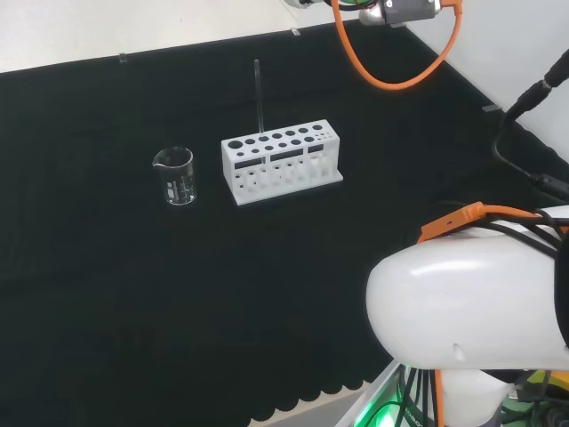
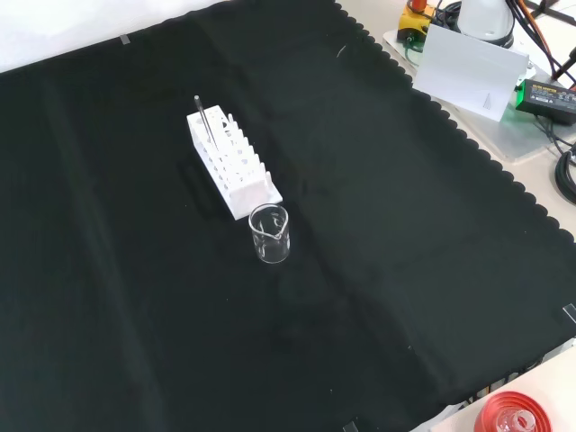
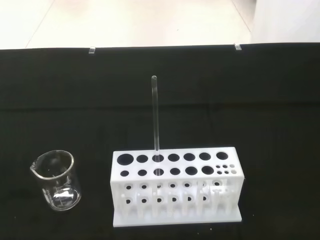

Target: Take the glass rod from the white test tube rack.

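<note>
Seen from the wrist, facing the hand, the white plastic test tube rack (image 3: 175, 195) with two rows of round holes stands on the black cloth (image 3: 260, 100). A small clear glass beaker (image 3: 56, 180) sits near the rack's end with the widest holes, apart from it. The thin clear glass rod (image 3: 155, 115) stands upright in the rack's row farther from the hand, third hole from that same end, rising well above the top plate. Whether the hand is spread or closed cannot be told. In the head view, the beaker (image 1: 175, 175) is left of the rack (image 1: 281, 163).
</note>
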`<state>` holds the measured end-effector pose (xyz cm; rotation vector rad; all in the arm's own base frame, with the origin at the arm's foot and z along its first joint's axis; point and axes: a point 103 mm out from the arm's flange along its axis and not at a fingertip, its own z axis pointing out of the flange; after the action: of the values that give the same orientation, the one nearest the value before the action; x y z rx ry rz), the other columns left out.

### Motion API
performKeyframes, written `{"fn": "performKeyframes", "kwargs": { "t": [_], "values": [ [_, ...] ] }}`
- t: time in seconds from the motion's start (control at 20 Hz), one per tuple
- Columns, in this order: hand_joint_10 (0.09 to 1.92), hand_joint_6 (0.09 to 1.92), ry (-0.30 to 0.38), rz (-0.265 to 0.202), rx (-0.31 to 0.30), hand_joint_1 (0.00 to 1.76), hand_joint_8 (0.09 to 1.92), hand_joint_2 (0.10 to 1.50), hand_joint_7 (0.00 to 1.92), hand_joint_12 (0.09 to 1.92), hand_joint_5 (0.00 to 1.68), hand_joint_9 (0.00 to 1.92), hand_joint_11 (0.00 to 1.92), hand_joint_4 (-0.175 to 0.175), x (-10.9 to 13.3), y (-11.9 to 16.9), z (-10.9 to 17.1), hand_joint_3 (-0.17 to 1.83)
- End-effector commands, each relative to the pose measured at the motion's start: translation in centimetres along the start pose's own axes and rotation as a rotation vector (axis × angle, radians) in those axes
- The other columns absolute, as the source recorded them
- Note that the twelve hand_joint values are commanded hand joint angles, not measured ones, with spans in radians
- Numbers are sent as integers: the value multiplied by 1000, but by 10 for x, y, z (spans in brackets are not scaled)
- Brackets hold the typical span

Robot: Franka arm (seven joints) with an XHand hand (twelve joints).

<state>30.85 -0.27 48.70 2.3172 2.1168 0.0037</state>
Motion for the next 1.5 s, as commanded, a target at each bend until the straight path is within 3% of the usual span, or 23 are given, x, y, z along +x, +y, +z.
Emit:
{"fn": "performKeyframes", "kwargs": {
  "t": [0.05,0.25,0.45,0.75,0.85,1.3,1.4,1.5],
  "values": [
    [399,87,-8,-9,-11,614,87,838,18,844,4,0,0,-36,2,5,-4,366],
    [596,87,5,-6,-31,611,144,865,57,975,38,0,0,-44,2,12,-22,336],
    [722,87,72,-13,-53,609,420,883,7,1106,62,0,0,-48,-2,18,-15,304],
    [877,87,131,-38,-54,606,631,882,0,1268,95,3,0,-55,-21,41,-9,304],
    [899,87,146,-63,-68,603,665,881,0,1289,105,11,0,-57,-29,49,-9,307],
    [919,87,134,-47,-46,587,714,881,26,1309,133,35,0,-63,-55,86,-7,314],
    [919,87,175,-7,-55,578,721,881,32,1314,138,40,0,-65,-59,93,-7,316],
    [920,87,181,-59,-60,571,725,882,36,1318,142,42,0,-65,-59,101,-4,317]
  ]
}}
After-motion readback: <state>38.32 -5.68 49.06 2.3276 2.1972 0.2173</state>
